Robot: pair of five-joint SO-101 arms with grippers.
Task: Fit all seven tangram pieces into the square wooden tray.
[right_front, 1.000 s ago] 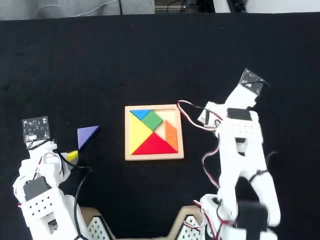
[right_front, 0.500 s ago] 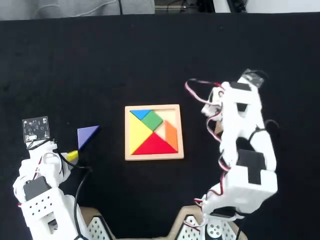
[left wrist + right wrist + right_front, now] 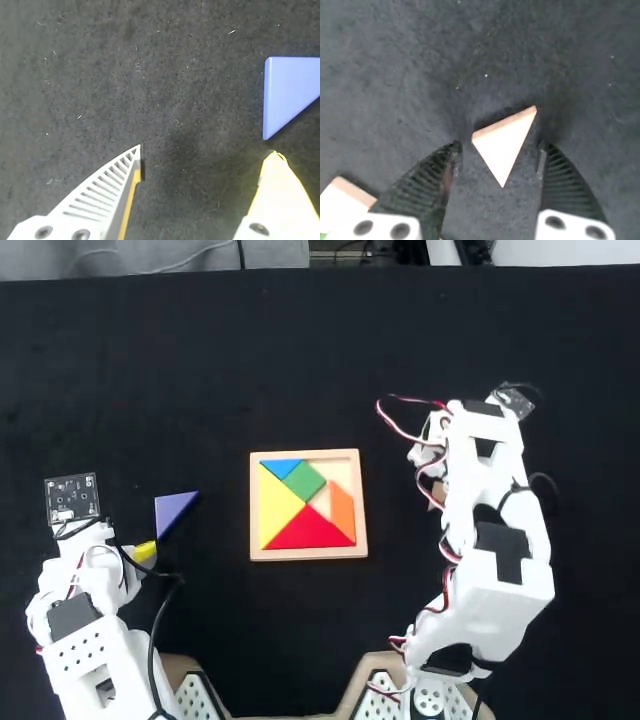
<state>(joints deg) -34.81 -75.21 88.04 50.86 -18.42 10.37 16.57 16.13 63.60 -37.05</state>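
Note:
The square wooden tray (image 3: 259,552) lies mid-table holding blue, green, yellow, red and orange pieces, with a bare patch by its right side. A purple triangle (image 3: 175,508) rests on the black cloth to the left of the tray. My left gripper (image 3: 202,155) hovers open just short of that triangle (image 3: 287,95), whose tip is near the yellow finger (image 3: 275,192). To the right of the tray, my right gripper (image 3: 498,150) stands open, straddling a small pale triangle (image 3: 505,142) flat on the cloth. The right arm (image 3: 480,475) hides part of that piece from above.
A corner of the tray (image 3: 340,197) shows beside the right gripper's dark finger. The black cloth stretches wide behind and around the tray. The arm bases stand at the table's near edge.
The right arm has swung away from the tray's side and folded down over the spot to the tray's right. The left arm and the purple triangle have kept still.

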